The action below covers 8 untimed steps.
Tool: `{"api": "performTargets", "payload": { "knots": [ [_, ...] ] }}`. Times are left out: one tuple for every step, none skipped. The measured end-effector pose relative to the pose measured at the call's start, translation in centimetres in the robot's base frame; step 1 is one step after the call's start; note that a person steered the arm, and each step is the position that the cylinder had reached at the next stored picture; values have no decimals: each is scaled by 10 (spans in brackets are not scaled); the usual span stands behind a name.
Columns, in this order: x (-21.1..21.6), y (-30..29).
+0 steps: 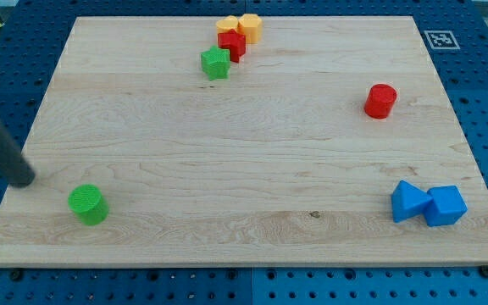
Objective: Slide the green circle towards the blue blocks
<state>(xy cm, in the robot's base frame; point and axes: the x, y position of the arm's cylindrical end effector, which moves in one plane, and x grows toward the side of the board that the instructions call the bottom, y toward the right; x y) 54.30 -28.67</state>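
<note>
Only an unreadable marker tag top-right.

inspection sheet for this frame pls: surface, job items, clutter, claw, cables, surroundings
Surface: wooden board, flat, no damage seen.
Job's things: green circle near the view's bottom left; blue triangular block and blue cube touching, at the bottom right.
Clutter: green star, red block, yellow block and orange block clustered at the top; red cylinder at the right.
Claw: none; my tip sits left of and slightly above the green circle, apart from it.
Cables: nothing seen.
Surroundings: blue perforated base; marker tag at the top right.
</note>
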Motion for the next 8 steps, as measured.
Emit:
{"api": "performTargets", "payload": {
  "knots": [
    [7, 3],
    [11, 60],
    [16, 85],
    [18, 85],
    [21, 85],
    [23, 85],
    [26, 85],
    [26, 85]
  ]
}}
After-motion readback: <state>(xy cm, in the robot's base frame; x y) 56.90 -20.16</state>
